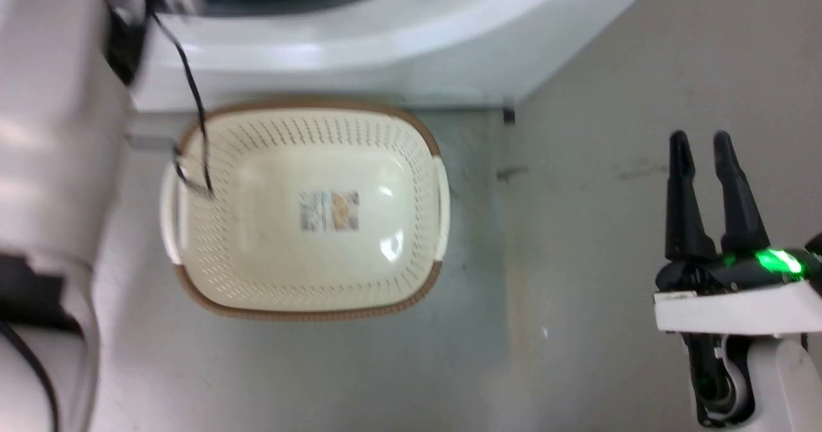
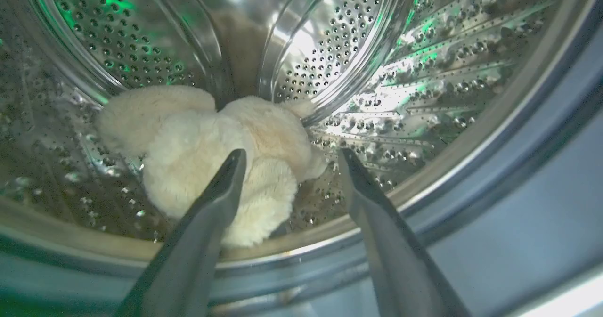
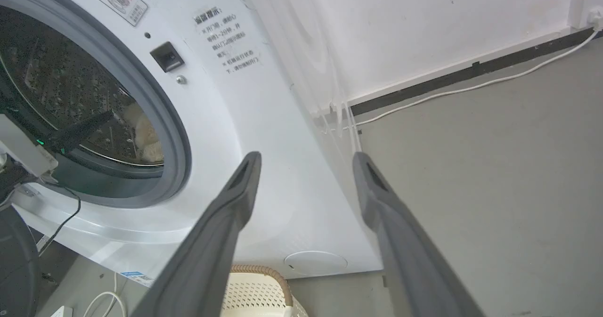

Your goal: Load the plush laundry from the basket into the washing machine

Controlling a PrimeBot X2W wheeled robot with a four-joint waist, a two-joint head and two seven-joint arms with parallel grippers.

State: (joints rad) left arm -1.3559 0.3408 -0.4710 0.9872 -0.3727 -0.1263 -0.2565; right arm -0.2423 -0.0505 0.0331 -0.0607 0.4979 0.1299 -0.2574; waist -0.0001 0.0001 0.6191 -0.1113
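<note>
Far left in the head view, pale left arm (image 1: 58, 162) stretched up and away toward the washing machine (image 1: 385, 27). Along that arm's wrist camera: left gripper (image 2: 292, 154) spread wide, grasping nothing, poised at the mouth of the steel drum (image 2: 330, 34). On the drum's bottom, plush toy (image 2: 198, 147) lying just past the fingertips and mostly left of the gap, overlapped in view by the left finger (image 2: 207, 223); cannot tell whether touching. Long axis of the toy running roughly left to right, across the line of the fingers. Grey door seal (image 2: 541, 213) near, below and right of the gripper. Judging by this, load delivered; coming move probably a straight pull back to the near side, away from the toy and clear of the seal.

Middle of the head view: basket (image 1: 308, 107) on the floor (image 1: 578, 259) just in front of the washer, with nothing inside but a sticker (image 1: 329, 210) on its bottom.

Far right: right gripper (image 1: 701, 140) parted, holding nothing, fingers pointing away, well apart from basket and washer mouth. Left arm plainly the nearer to the toy; no call for the right one, by the look of it.
</note>
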